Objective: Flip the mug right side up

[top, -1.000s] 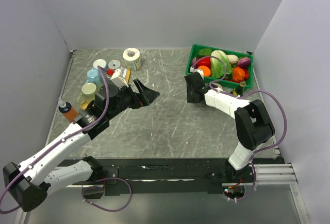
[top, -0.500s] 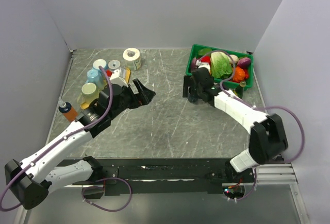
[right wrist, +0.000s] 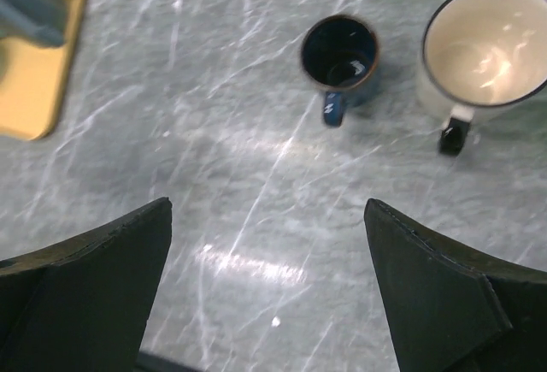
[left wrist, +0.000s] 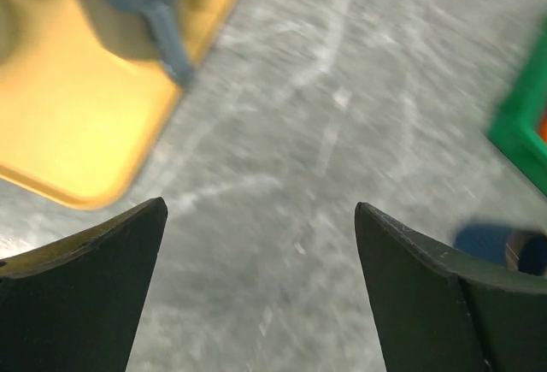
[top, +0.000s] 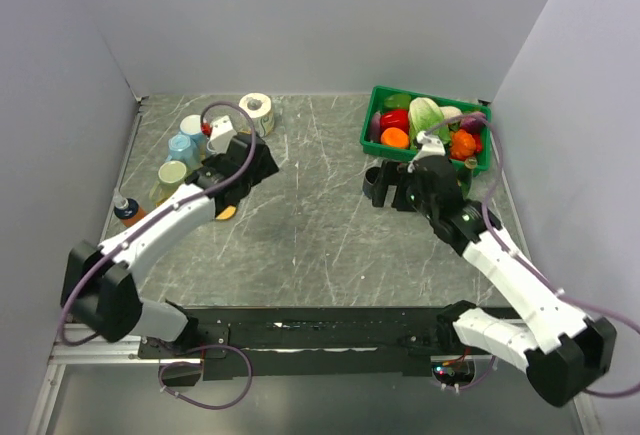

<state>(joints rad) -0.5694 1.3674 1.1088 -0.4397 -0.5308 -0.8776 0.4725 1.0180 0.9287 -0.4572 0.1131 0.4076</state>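
Note:
The dark blue mug [right wrist: 340,51] stands on the table with its mouth up and its handle toward the camera; the top view shows the mug [top: 375,183] just in front of the green basket. My right gripper [right wrist: 267,204] is open, empty and well back from it; in the top view the right gripper [top: 408,193] is just to the mug's right. My left gripper [left wrist: 261,208] is open and empty above bare table beside the yellow tray [left wrist: 77,124]. A slice of the mug [left wrist: 500,248] peeks past its right finger.
A white mug [right wrist: 483,47] with a black handle stands upright right of the dark one. The green basket [top: 478,160] of vegetables sits at the back right. Several cups [top: 185,147], a tape roll [top: 255,110] and an orange bottle [top: 125,210] crowd the left.
The right gripper has opened, let go of the mug and risen. The left arm has swung left, over the yellow tray.

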